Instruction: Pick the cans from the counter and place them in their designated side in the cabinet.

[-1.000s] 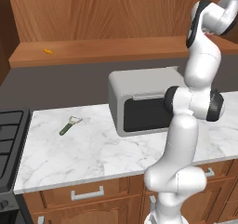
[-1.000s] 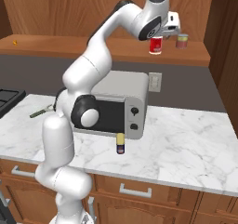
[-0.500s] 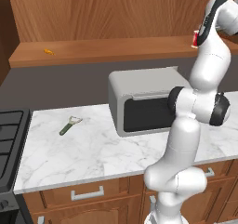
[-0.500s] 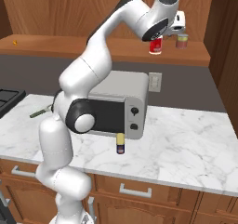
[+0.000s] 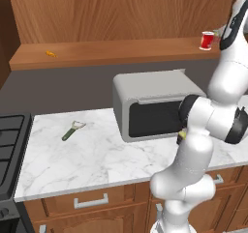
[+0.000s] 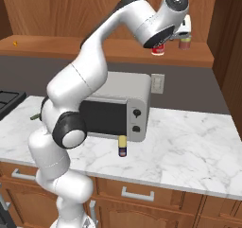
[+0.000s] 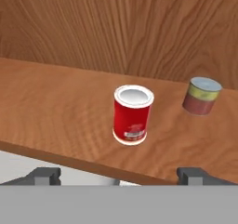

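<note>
though half hidden behind the arm, red can upright on cabinet

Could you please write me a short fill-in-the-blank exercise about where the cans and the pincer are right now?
1. The red can stands upright on the wooden ____.
2. The dark blue can stands on the marble counter in front of the ____.
3. The pincer is ____, with nothing between its tips.
4. The greenish can sits beside the red can, ____ it.

Missing words: cabinet; microwave; open; apart from
</note>
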Tool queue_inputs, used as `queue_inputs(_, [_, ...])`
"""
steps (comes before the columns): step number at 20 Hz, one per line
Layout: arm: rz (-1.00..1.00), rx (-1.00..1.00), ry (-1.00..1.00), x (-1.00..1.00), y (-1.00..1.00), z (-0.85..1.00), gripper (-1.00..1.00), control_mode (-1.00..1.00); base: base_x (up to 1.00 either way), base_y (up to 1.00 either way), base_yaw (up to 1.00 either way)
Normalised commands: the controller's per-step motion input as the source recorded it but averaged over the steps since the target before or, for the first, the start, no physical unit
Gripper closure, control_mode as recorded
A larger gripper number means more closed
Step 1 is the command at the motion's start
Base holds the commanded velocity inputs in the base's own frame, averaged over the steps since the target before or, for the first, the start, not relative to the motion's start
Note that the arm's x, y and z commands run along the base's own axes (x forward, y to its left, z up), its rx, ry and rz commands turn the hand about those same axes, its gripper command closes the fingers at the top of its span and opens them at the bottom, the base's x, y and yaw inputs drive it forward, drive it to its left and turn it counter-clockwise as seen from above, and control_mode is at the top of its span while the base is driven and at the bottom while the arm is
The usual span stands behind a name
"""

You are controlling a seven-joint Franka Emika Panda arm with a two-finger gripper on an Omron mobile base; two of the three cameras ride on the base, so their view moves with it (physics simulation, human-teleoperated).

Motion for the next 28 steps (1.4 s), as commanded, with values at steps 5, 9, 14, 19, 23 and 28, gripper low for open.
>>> queue_inputs(5, [0.0,0.0,-0.08,-0.64,0.3,-0.16,-1.0,-1.0,0.0,0.0,0.0])
queue_inputs(9, [0.0,0.0,-0.08,-0.63,0.34,-0.16,-1.0,-1.0,0.0,0.0,0.0])
queue_inputs(14, [0.0,0.0,-0.06,-0.58,0.35,-0.16,-1.0,-1.0,0.0,0.0,0.0])
queue_inputs(19, [0.0,-0.01,-0.03,-0.53,0.34,-0.14,-1.0,-1.0,0.0,0.0,0.0])
queue_inputs(23, [0.0,-0.04,0.0,-0.5,0.29,-0.16,-1.0,-1.0,0.0,0.0,0.0])
queue_inputs(28, [0.0,-0.03,0.0,-0.44,0.22,-0.08,-1.0,-1.0,0.0,0.0,0.0])
